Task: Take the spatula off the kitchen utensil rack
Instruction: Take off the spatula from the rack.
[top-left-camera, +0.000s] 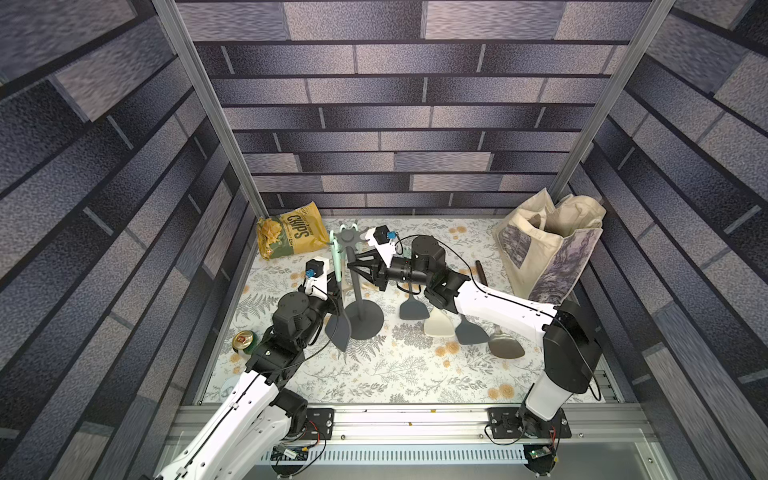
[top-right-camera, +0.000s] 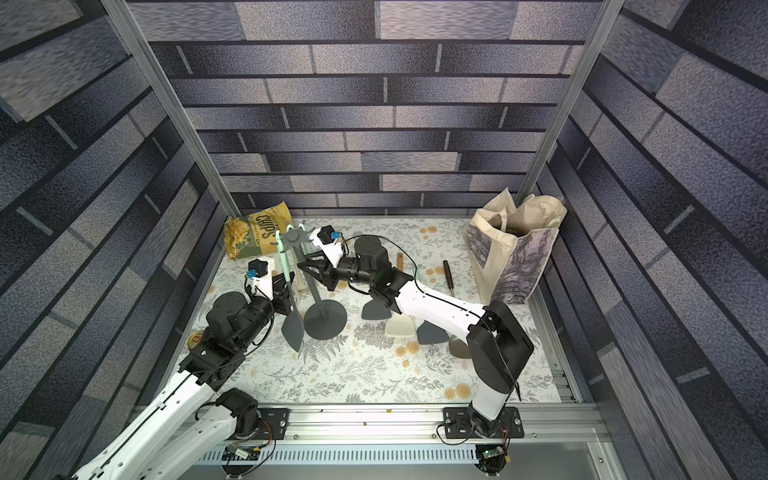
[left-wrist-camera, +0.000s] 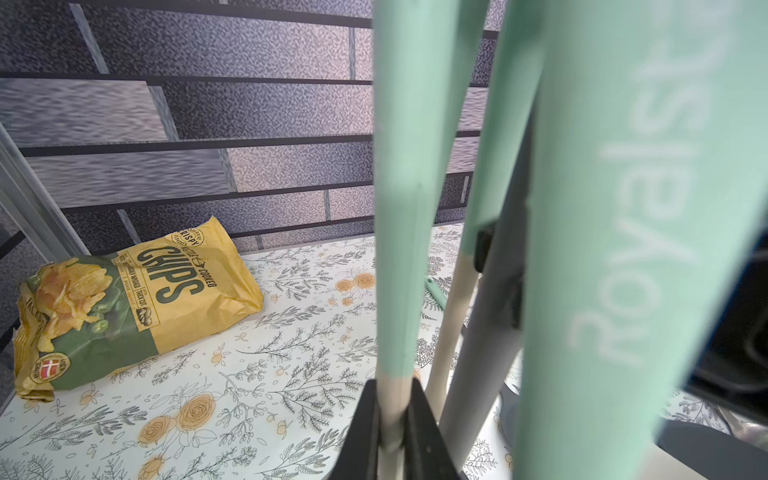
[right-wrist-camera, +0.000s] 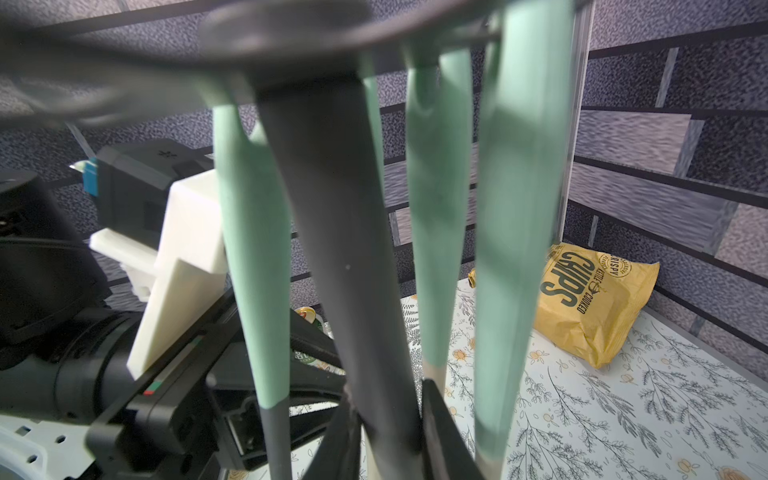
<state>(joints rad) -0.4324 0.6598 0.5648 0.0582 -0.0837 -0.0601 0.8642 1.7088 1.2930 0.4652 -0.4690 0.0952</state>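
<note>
The kitchen utensil rack (top-left-camera: 356, 286) pole is clamped by the right gripper (top-left-camera: 352, 266); beside it, a mint-handled utensil (left-wrist-camera: 405, 208) is pinched by the left gripper (left-wrist-camera: 392, 419).

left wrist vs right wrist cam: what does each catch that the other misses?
Left wrist only: left tool pinching a mint-handled utensil's cream shaft; white lettering on a nearer handle. Right wrist only: the rack's hook crown, the left arm's white camera mount. Both: chips bag, mint handles, rack pole.
</note>
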